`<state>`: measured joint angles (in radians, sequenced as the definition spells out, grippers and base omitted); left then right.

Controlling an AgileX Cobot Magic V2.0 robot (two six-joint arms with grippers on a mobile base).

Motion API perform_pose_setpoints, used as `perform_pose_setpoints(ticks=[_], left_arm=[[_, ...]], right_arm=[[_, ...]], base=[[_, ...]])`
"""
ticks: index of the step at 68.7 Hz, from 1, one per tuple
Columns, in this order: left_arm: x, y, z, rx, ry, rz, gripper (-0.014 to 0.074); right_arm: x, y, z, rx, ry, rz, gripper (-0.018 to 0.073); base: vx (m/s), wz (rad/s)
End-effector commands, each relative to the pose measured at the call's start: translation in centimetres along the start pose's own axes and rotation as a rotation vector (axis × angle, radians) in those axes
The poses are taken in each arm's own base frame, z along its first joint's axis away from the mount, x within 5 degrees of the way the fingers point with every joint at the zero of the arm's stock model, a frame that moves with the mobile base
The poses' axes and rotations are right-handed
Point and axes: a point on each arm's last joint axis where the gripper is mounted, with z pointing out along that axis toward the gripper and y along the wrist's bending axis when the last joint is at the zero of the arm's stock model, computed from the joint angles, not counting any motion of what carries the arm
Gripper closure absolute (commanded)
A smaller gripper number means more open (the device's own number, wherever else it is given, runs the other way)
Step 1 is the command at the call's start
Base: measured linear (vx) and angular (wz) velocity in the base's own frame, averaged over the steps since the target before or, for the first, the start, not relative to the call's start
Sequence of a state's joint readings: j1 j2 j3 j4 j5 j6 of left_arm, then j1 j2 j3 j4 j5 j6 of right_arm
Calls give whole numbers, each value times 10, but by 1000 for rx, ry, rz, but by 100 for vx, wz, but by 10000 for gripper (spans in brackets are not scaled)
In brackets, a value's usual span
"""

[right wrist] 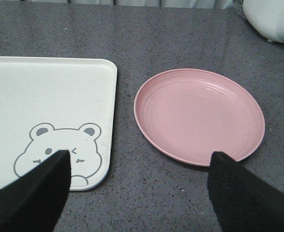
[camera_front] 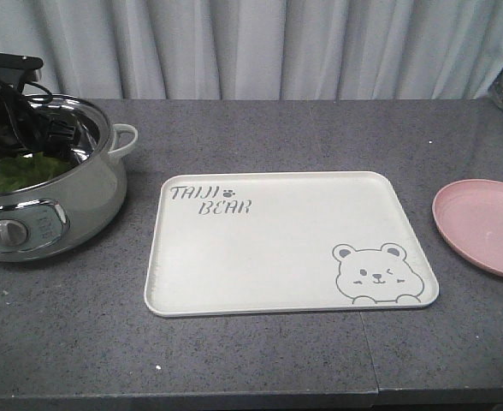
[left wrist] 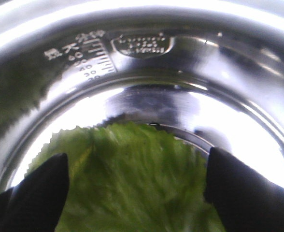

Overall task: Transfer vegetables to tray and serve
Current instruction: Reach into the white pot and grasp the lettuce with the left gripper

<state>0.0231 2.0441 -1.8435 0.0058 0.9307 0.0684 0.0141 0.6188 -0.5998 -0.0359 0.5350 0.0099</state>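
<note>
Lettuce leaf [left wrist: 132, 193] in steel pot [left wrist: 190, 58] — between spread fingers [left wrist: 35, 193] of left tool [left wrist: 137, 154]

On the countertop [camera_front: 234, 360], the tray [camera_front: 269, 248] lies in the middle. The electric pot [camera_front: 63, 201] stands to its left, slightly farther back and apart from it. The lettuce leaf [camera_front: 20, 171] lies inside the pot, and the left gripper [left wrist: 142, 193] reaches into the pot above the leaf. The plate [camera_front: 482, 224] lies right of the tray, near it but not touching. A curtain [camera_front: 277, 47] hangs behind the countertop's far edge.
</note>
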Motion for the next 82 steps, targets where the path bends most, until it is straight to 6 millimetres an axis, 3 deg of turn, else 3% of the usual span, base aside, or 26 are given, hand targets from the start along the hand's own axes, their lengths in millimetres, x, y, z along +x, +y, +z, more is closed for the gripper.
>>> perform_pose_setpoints(ticks=[1, 25, 60, 70, 82], left_arm=[[-15, 5, -30, -8, -128, -23, 42], [-11, 5, -28, -6, -77, -25, 167], [-8, 5, -28, -3, -43, -22, 603], [-8, 5, -37, -4, -50, -22, 603], [-6, 4, -71, -4, -62, -22, 603]], right_arm=[[-16, -1, -4, 11, -94, -17, 3], [-16, -1, -4, 11, -93, -17, 3], [-16, -1, -4, 11, -93, -17, 3], [-16, -1, -4, 11, -93, -17, 3], [-16, -1, -4, 11, -93, -17, 3]], base=[[0, 0], [0, 0], [0, 0], [0, 0], [0, 0]])
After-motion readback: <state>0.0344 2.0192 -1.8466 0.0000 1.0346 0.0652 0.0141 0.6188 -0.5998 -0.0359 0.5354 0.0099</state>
